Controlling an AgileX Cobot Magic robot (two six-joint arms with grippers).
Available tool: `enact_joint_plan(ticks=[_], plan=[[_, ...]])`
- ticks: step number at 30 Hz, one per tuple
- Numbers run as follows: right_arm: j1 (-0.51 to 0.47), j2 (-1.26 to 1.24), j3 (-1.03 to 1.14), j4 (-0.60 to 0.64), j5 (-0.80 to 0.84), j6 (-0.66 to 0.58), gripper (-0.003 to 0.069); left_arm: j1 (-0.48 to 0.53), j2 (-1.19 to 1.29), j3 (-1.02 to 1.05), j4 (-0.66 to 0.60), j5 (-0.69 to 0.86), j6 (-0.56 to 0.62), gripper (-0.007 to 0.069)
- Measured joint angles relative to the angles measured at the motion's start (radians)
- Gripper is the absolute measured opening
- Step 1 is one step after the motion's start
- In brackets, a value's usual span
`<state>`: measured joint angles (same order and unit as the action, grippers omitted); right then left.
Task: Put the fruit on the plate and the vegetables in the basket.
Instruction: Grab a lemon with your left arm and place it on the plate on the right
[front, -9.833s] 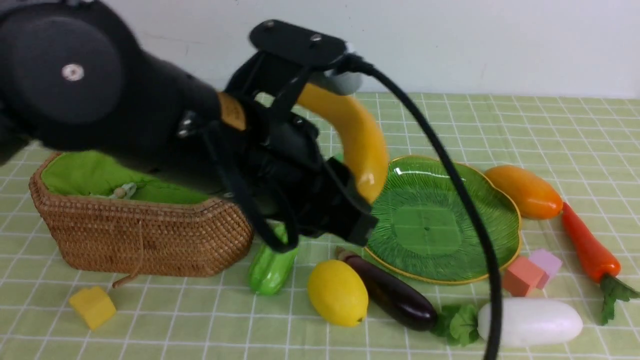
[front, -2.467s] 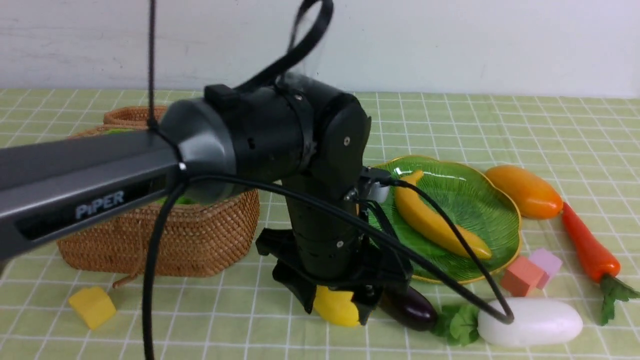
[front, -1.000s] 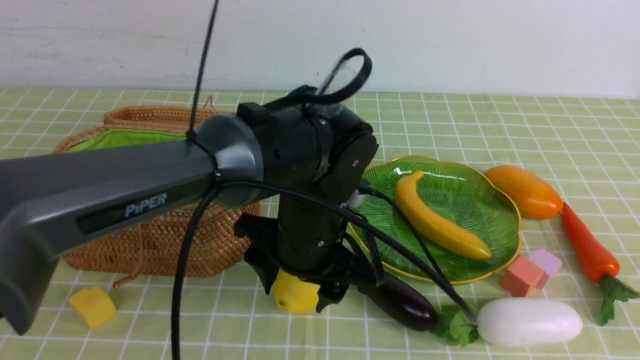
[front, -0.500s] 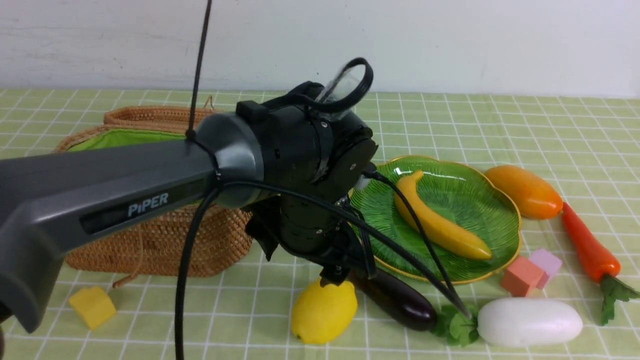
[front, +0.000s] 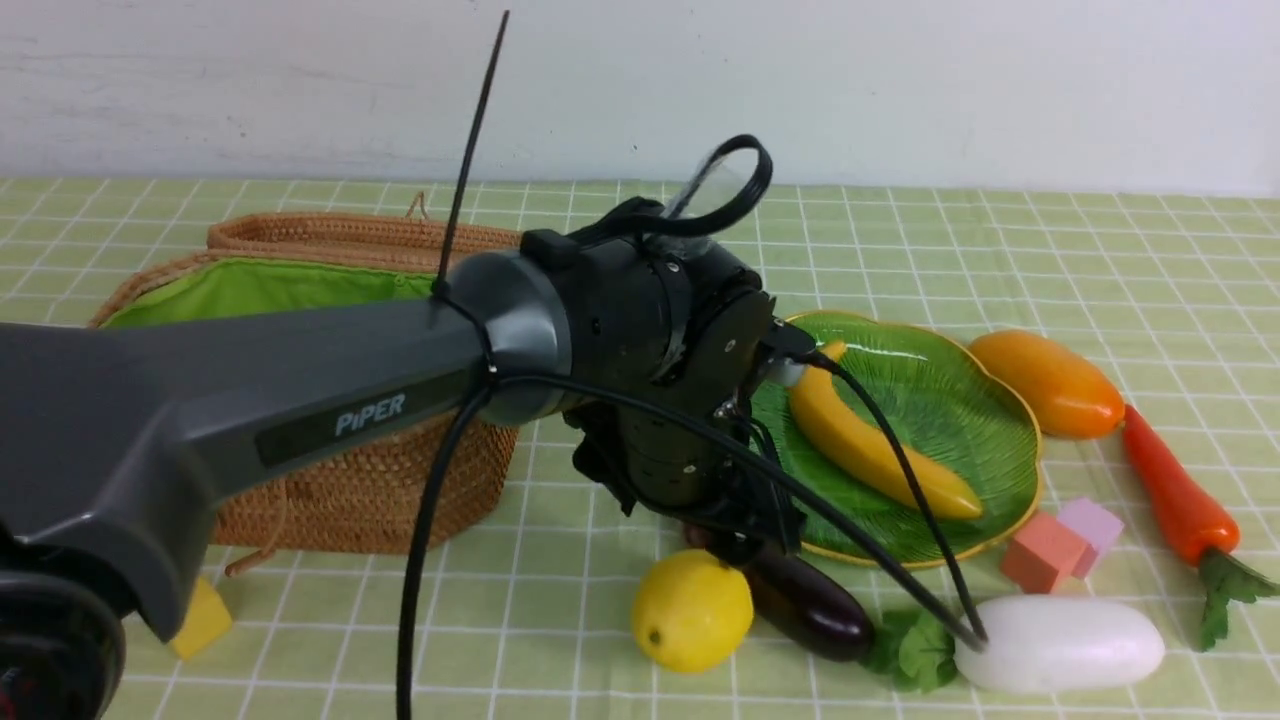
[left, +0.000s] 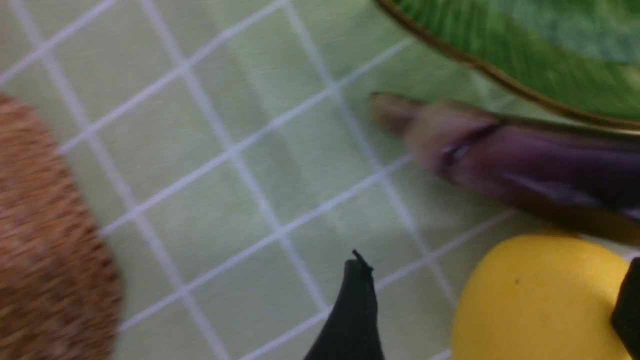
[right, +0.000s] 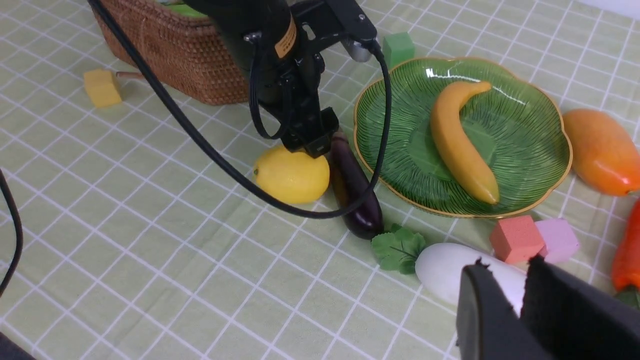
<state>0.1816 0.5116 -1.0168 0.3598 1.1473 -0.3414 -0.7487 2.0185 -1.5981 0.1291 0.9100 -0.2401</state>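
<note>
On the plate (front: 930, 380): banana (front: 880, 450) only, lying across it. Lemon (front: 692, 610) sits on the checked cloth (front: 1000, 250) just in front of the plate, against the eggplant (front: 805, 600). Mango (front: 1047, 383) sits just beside the plate's right rim, carrot (front: 1175, 495) next to it, radish (front: 1065, 645) nearer the camera (all on cloth). Basket (front: 370, 490) at left, open. Left gripper (left: 494, 257) just above the lemon, jaws wide apart, gripping nothing. Right gripper (right: 505, 262): fingers nearly together, nothing between them.

The left arm (front: 300, 370) bears the white brand word "PiPER" on its grey link
</note>
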Motion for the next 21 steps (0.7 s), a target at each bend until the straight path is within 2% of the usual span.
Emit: enact_joint_plan(ticks=[4,12,21], plan=[[0.000,0.000,0.000,-0.004,0.001,0.000,0.0139,-0.010,0.000,0.006,-0.100,0.035,0.039,0.0620],[0.000,0.000,0.000,-0.007,0.003,0.000,0.0139,-0.009,-0.021,0.012,-0.088,0.055,0.044,0.0571],[0.000,0.000,0.000,-0.008,0.012,0.000,0.0141,-0.005,-0.084,0.023,-0.068,0.115,0.050,0.0582]])
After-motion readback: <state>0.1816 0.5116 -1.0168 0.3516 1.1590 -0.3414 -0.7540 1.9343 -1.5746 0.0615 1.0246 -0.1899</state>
